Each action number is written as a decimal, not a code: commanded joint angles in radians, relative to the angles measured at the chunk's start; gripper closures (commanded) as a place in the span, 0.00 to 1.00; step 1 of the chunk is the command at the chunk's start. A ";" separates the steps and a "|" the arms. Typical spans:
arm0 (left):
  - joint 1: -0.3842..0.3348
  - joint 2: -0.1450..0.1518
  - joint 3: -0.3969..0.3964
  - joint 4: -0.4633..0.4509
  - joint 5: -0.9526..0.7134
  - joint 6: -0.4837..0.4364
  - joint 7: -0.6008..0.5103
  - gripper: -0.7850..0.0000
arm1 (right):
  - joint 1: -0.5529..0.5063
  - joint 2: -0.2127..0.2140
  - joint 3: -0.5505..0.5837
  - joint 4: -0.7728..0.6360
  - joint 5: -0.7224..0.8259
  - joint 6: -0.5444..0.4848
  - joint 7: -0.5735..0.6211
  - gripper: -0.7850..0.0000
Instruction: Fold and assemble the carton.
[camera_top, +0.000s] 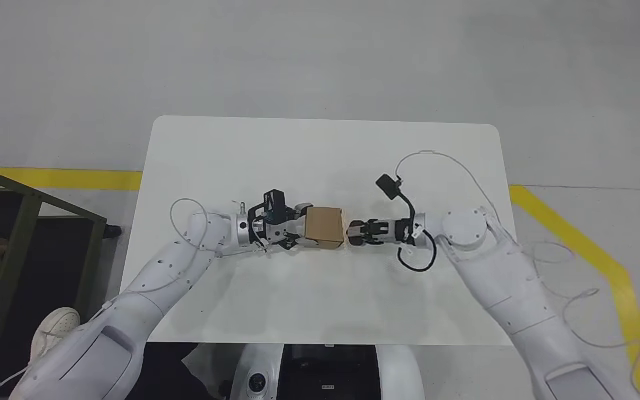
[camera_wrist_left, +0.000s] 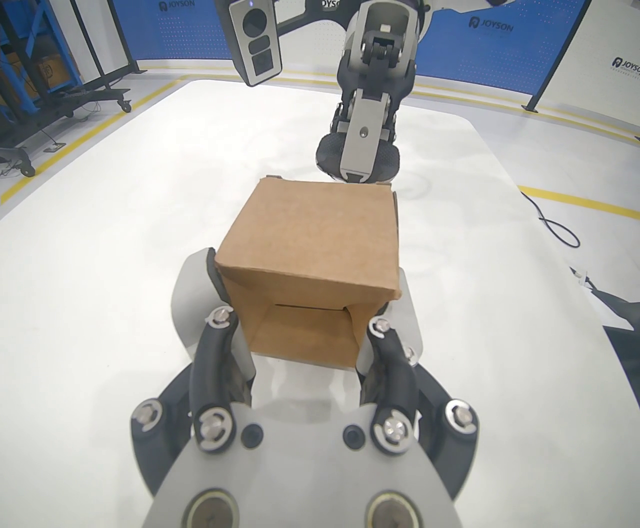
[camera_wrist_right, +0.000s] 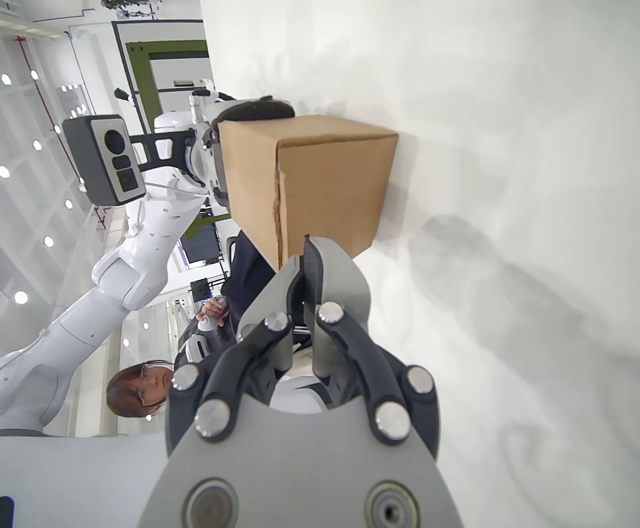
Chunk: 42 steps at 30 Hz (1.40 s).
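A small brown carton (camera_top: 325, 226) lies on its side in the middle of the white table (camera_top: 320, 150). In the left wrist view the carton (camera_wrist_left: 315, 235) turns its open end, with an inner flap folded in, toward my left gripper (camera_wrist_left: 302, 272). One finger of that gripper rests against each side wall, so it is shut on the carton. My right gripper (camera_wrist_right: 305, 255) is shut with nothing in it. Its tip presses on the seam of the closed far end of the carton (camera_wrist_right: 305, 175). The right gripper (camera_wrist_left: 357, 172) stands just to the right of the box.
A thin white cable (camera_top: 440, 160) loops over the table behind the right arm. A dark rack (camera_top: 30, 230) stands on the floor off the table's left edge. Bare tabletop lies on the near and far sides of the carton.
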 joint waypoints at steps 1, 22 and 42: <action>0.000 0.000 0.000 0.000 0.000 0.000 0.000 0.54 | 0.003 -0.002 -0.009 -0.003 0.001 -0.002 0.004 1.00; 0.004 0.002 -0.004 0.001 0.002 0.005 0.011 0.00 | -0.001 0.005 0.019 -0.037 -0.018 -0.012 -0.035 0.95; 0.074 0.079 -0.163 -0.042 -0.144 -0.119 0.116 0.00 | -0.051 0.021 0.107 -0.077 -0.009 -0.211 -0.173 0.00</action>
